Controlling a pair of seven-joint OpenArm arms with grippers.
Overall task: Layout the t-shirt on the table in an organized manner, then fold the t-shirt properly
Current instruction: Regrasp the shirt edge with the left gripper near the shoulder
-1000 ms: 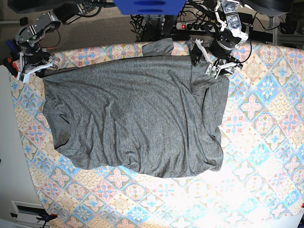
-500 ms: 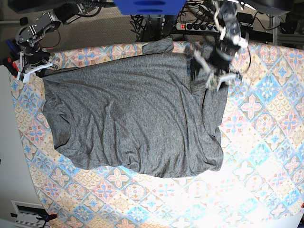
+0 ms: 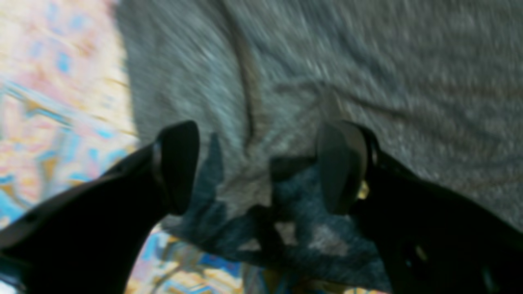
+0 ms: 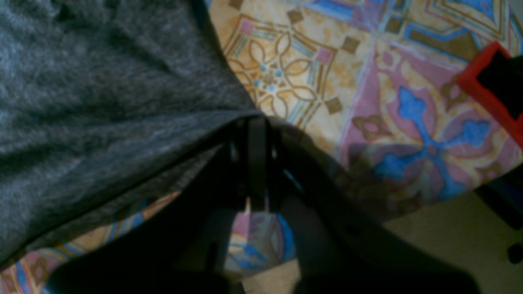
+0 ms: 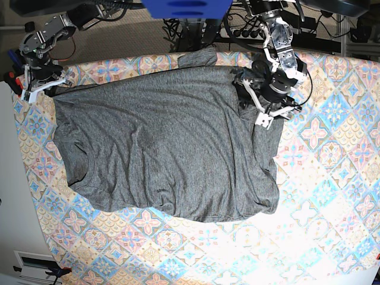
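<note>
The t-shirt lies spread, still rumpled, on the table, no fold made yet; the right gripper is pinched tight on a corner of it; the left gripper hangs wide open and empty just above bunched cloth beneath it.

Setting: robotics lab or workshop. Evidence: two robot arms mounted at the far edge of a cloth-covered table; tangled black cables and a power strip on a carpeted floor behind.
</note>
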